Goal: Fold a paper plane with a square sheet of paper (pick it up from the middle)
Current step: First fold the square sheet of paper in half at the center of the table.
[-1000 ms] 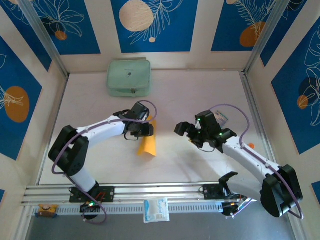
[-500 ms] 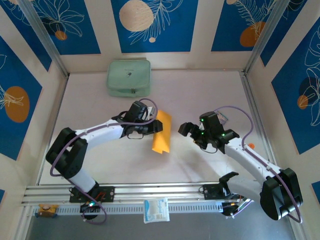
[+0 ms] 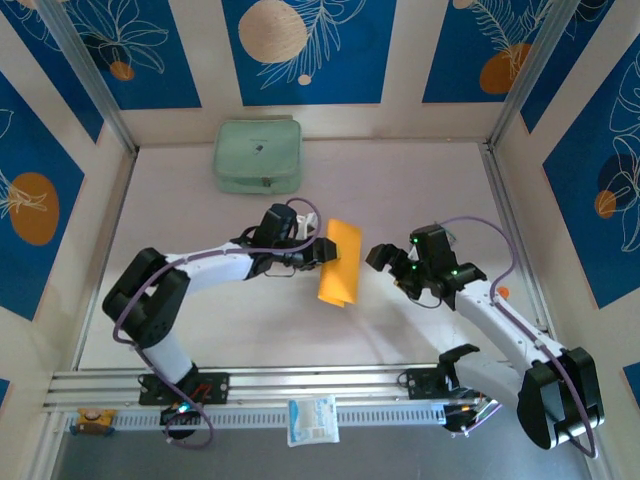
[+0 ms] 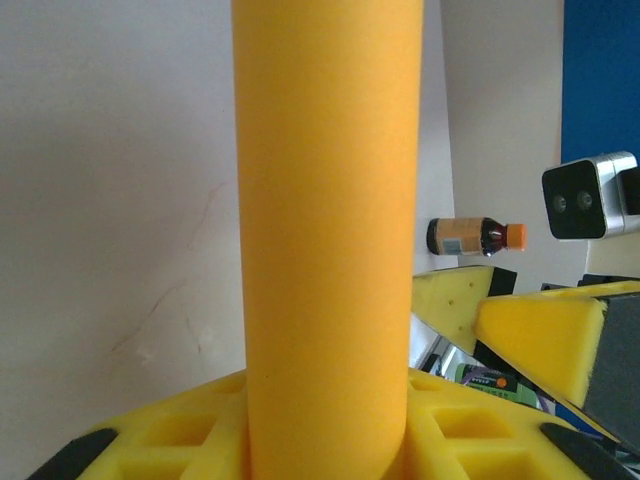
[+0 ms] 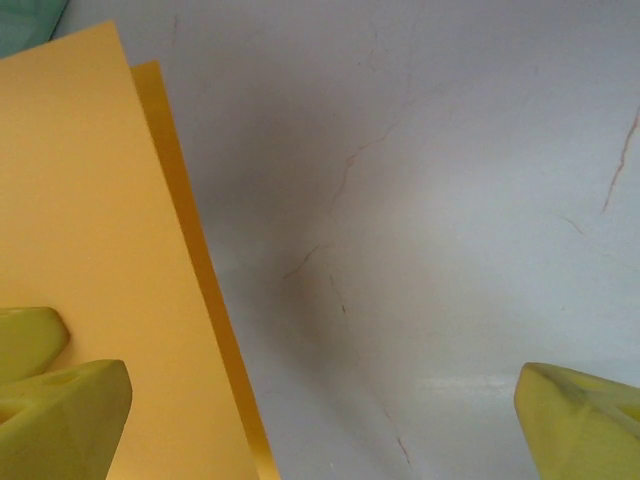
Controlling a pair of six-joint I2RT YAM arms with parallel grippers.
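The left pincer point(image 3: 316, 250) is clenched on the thin orange-yellow sheet of paper point(image 3: 340, 262), gripping it at its left edge and holding it up over the middle of the pale desk point(image 3: 400, 190). In the left wrist view the sheet rises straight out from between the yellow fingers point(image 4: 150, 440) as a narrow upright band. In the right wrist view two layers show along the sheet's edge, so it appears to be folded over. The right pincer point(image 3: 388, 268) stands just beside the sheet's right edge with its jaws spread wide and nothing between them. One of its yellow fingers point(image 5: 55, 405) overlaps the paper in its own camera, though whether it touches cannot be told. A pale green zipped pouch point(image 3: 258, 155) lies well apart at the far side of the desk. A white-and-blue packet point(image 3: 313, 420) sits on the near rail between the arm bases. A small dark bottle with an orange cap point(image 4: 475, 237) stands on the desk beyond the right arm.
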